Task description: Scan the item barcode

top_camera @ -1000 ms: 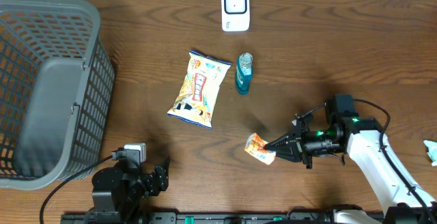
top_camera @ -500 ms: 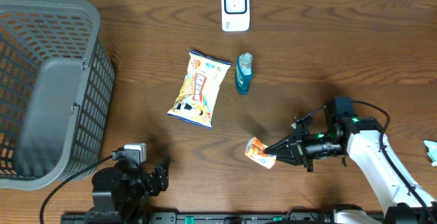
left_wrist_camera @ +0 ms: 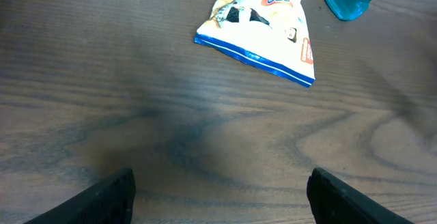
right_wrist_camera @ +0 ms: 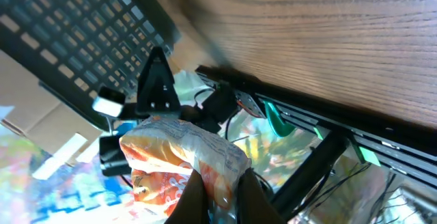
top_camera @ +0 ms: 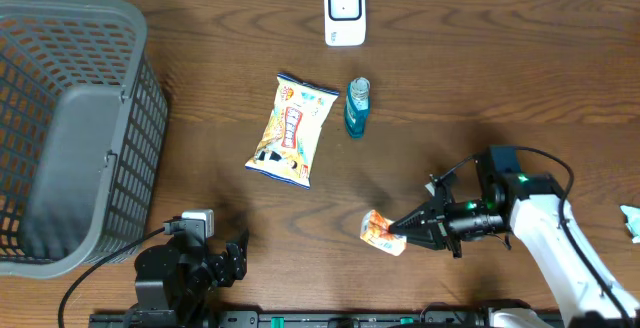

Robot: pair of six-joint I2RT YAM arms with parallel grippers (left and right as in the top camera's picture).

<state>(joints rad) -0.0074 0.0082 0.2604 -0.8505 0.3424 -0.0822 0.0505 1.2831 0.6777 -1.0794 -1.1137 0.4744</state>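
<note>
– Near the front right of the table, in the overhead view, the right gripper [top_camera: 402,231] is closed tight on one end of a small orange packet [top_camera: 379,232], which seems lifted a little off the wood. What should it do with it?
– I think it should carry it to the white scanner [top_camera: 345,12] at the far edge, well apart from here. It should pass beside the blue bottle [top_camera: 358,107] and the big snack bag [top_camera: 292,130], not low over them.
– And the left wrist view?
– The left gripper [left_wrist_camera: 218,200] stands wide open with nothing between its fingers. Only bare wood, the end of the bag and part of the blue bottle are ahead of it. It has no part in this step.
– The right wrist view shows the packet pinched between the two fingers [right_wrist_camera: 191,197], quite crumpled.
– Yes, and I cannot find the barcode there. So turn the wrist slowly until the printed code faces the scanner window, hold the foil steady, and do not squeeze harder.
</note>
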